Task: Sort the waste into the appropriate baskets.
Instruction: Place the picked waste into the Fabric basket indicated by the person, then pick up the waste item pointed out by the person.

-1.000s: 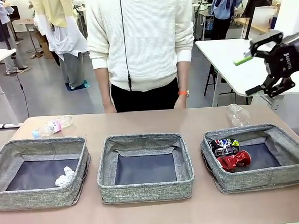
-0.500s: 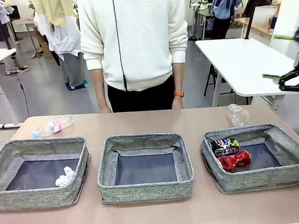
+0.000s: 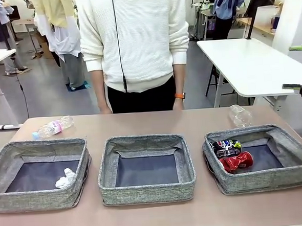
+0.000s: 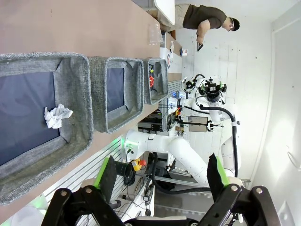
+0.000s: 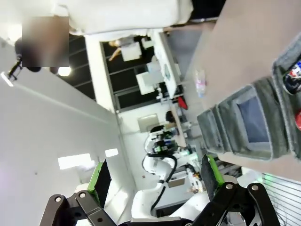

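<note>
Claws both released, bottle and cup not yet sorted

Both of mine are spread wide and carry nothing. My left claw hangs high over the surface, looking along the row of baskets. My right claw is raised far to the right of the middle basket.

The paper ball lies in the left basket. The red can and dark blue can lie together in the right basket. The bottle lies on the surface beyond and left of the middle basket, and the cup beyond and right of it.

I judge this a pause between picks, with two pieces to go, both probably for the middle basket. The cup is nearer my right claw, so the next move calls for coming down over it and closing gently on thin plastic.

My right claw is cut by the frame edge in the front view. The cup's outline is faint against the surface, and I cannot tell which way its mouth faces.
</note>
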Available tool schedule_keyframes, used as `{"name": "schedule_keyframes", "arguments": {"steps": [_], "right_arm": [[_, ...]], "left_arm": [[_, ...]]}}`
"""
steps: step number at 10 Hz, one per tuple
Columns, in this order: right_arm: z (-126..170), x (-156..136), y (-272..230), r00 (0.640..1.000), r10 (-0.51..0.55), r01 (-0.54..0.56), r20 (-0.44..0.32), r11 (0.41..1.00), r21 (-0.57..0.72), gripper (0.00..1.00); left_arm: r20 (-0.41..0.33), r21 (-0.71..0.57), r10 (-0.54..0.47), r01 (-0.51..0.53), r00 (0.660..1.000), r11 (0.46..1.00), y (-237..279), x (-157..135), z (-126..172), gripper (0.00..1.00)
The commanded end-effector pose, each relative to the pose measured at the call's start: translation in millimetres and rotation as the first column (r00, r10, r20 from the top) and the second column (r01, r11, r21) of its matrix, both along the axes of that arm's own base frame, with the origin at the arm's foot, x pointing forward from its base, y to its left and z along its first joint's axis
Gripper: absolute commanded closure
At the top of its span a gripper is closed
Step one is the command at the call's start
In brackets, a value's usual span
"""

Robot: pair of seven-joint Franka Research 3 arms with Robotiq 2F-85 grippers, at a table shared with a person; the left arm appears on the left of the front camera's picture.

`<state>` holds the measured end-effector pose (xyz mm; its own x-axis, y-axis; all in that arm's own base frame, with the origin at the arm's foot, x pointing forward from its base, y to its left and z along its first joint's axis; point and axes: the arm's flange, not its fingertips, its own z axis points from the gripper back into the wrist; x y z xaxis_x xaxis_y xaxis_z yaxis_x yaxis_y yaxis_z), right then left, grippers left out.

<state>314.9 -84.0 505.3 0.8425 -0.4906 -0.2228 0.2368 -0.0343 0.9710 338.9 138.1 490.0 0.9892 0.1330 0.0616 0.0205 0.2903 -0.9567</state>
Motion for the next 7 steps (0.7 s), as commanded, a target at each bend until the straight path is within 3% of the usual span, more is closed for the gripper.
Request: {"name": "schedule_keyframes", "arguments": {"steps": [1, 7], "right_arm": [[0.6, 4.8, 0.8, 1.0, 0.01, -0.011, 0.023, 0.998, 0.068, 0.0], [0.6, 4.8, 0.8, 1.0, 0.01, -0.011, 0.023, 0.998, 0.068, 0.0]], "left_arm": [[0.003, -0.014, 0.009, -0.009, 1.0, 1.0, -0.3, 0.5, 2.9, 0.0], [0.003, -0.014, 0.009, -0.009, 1.0, 1.0, -0.3, 0.5, 2.9, 0.0]]}}
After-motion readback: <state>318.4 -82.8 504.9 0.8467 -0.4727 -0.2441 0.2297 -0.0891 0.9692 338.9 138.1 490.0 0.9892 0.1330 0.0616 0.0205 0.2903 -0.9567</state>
